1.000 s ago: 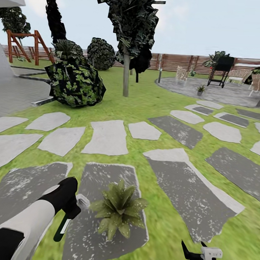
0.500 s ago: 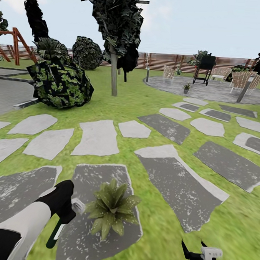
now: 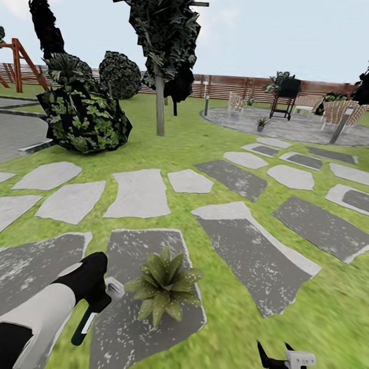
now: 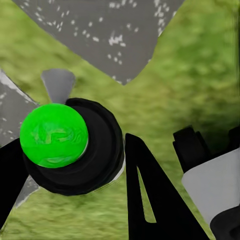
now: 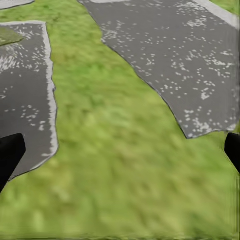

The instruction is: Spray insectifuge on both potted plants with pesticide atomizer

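Note:
In the head view my left gripper (image 3: 97,302) is shut on the pesticide atomizer (image 3: 84,324), a slim dark green bottle with a white label strip, hanging down just left of a potted plant (image 3: 164,285). That low, pale-speckled rosette sits on a grey stepping stone (image 3: 142,247). A second small potted plant (image 3: 261,122) stands far off on the round patio (image 3: 297,128). The left wrist view looks end-on at the atomizer (image 4: 60,142), a round black body with a bright green cap, between dark fingers (image 4: 150,200). My right gripper (image 3: 276,358) is low at the right, open over grass (image 5: 120,152).
Stepping stones cross the lawn ahead. A dark leafy shrub (image 3: 85,115) and a tree trunk (image 3: 160,104) stand to the left. On the patio are a black grill (image 3: 285,95), wicker chairs (image 3: 337,111) and a bollard lamp (image 3: 206,104). A brown slatted fence (image 3: 234,86) closes the back.
The whole view has swung to the right, so the camera moved. The left gripper still holds the atomizer beside the near plant, and the right gripper keeps its place.

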